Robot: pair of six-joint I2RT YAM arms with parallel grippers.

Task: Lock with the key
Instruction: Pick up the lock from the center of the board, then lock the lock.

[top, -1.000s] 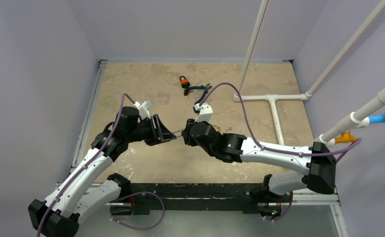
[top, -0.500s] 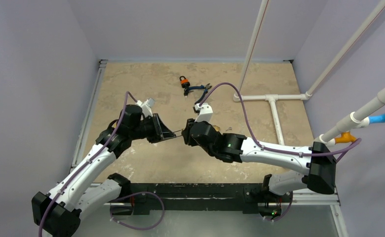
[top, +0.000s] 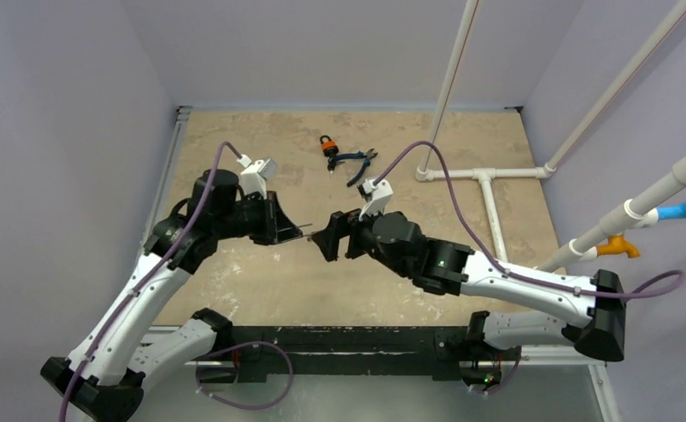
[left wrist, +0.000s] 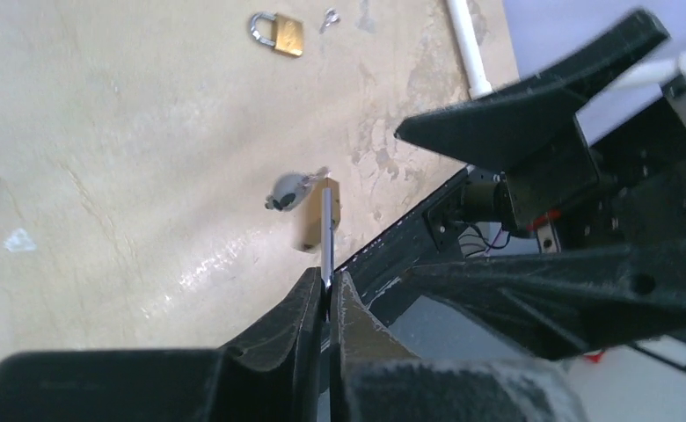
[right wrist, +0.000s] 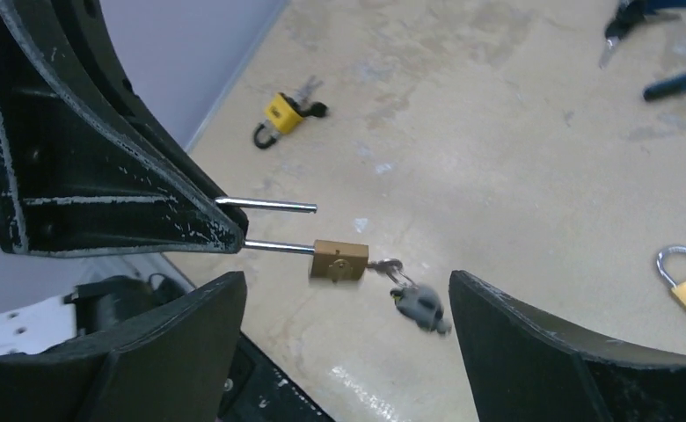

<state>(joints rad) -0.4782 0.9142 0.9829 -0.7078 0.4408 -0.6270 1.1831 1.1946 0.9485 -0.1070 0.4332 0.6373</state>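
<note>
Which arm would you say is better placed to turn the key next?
Right, probably. The left gripper is shut on the shackle of the padlock, while the right gripper stands open facing the body and its inserted key.

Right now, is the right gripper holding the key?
No: the right gripper is wide open, and the key sits in the padlock, touched by neither finger.

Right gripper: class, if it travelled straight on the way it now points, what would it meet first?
Probably the key sticking out of the brass padlock, whose shackle the left gripper pinches. Depth is hard to judge from these views.
</note>
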